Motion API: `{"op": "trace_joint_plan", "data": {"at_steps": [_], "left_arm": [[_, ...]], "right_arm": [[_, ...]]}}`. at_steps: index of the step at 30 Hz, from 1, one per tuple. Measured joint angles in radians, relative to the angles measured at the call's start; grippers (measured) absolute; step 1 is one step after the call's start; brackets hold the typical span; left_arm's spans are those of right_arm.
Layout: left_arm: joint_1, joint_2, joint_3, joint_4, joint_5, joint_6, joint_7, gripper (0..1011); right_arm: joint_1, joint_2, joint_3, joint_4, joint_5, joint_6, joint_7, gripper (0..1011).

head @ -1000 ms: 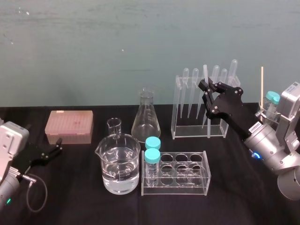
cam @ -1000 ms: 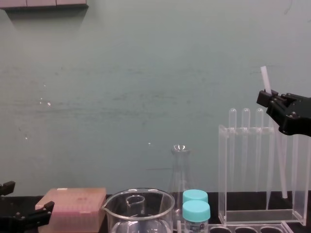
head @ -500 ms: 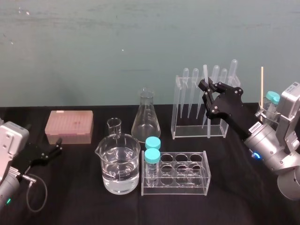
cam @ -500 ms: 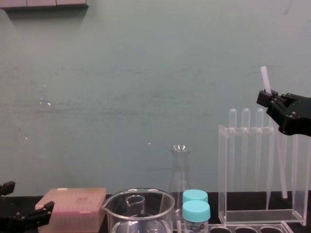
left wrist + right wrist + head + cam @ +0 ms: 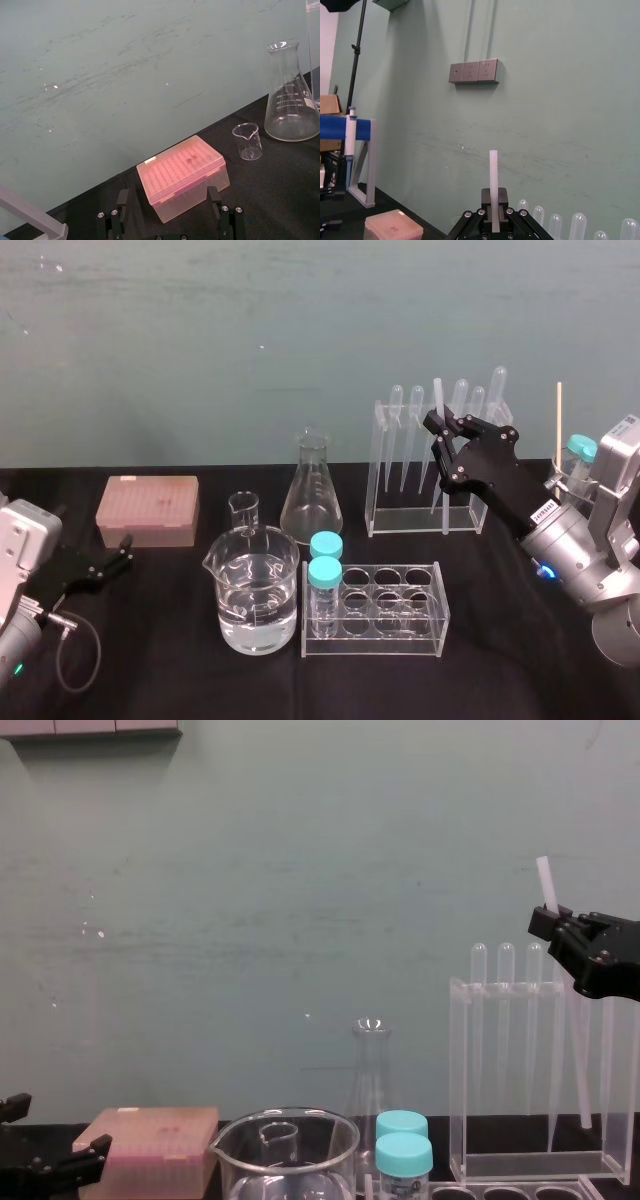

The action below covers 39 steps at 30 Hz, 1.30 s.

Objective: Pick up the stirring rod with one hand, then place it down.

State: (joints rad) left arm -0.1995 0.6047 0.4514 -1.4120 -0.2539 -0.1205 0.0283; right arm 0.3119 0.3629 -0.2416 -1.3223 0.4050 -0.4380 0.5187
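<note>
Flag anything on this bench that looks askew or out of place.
Only the stirring rod: pinched in the right gripper, it slants down into the clear rack while the pipettes beside it hang straight. That is the grasp, not damage. Nothing looks spilled or tipped. The left gripper sits open near the pink box.

The scene is lit softly and evenly from overhead. The green wall [image 5: 300, 330] behind the right claw [image 5: 437, 424] is brightly washed, with hardly any shadow cast on it. Beneath that claw the black counter [image 5: 150, 660] is left dark and dull. Small glints are caught on the beaker [image 5: 255, 590] and flask [image 5: 311, 490] to its left. The rod [image 5: 546, 883] pinched in the claw is lit pale white. A broad, faint shadow is laid around the switch plates [image 5: 473, 71] far beyond it.
</note>
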Motion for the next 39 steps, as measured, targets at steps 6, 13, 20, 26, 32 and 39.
{"op": "trace_joint_plan", "data": {"at_steps": [6,13,20,26,32,39], "left_arm": [[0.0,0.0,0.0,0.0,0.0,0.0,0.0,1000],[0.0,0.0,0.0,0.0,0.0,0.0,0.0,1000],[0.0,0.0,0.0,0.0,0.0,0.0,0.0,1000],[0.0,0.0,0.0,0.0,0.0,0.0,0.0,1000],[0.0,0.0,0.0,0.0,0.0,0.0,0.0,1000],[0.0,0.0,0.0,0.0,0.0,0.0,0.0,1000]], "right_arm": [[0.0,0.0,0.0,0.0,0.0,0.0,0.0,69],[0.0,0.0,0.0,0.0,0.0,0.0,0.0,69],[0.0,0.0,0.0,0.0,0.0,0.0,0.0,69],[0.0,0.0,0.0,0.0,0.0,0.0,0.0,69],[0.0,0.0,0.0,0.0,0.0,0.0,0.0,69],[0.0,0.0,0.0,0.0,0.0,0.0,0.0,69]]}}
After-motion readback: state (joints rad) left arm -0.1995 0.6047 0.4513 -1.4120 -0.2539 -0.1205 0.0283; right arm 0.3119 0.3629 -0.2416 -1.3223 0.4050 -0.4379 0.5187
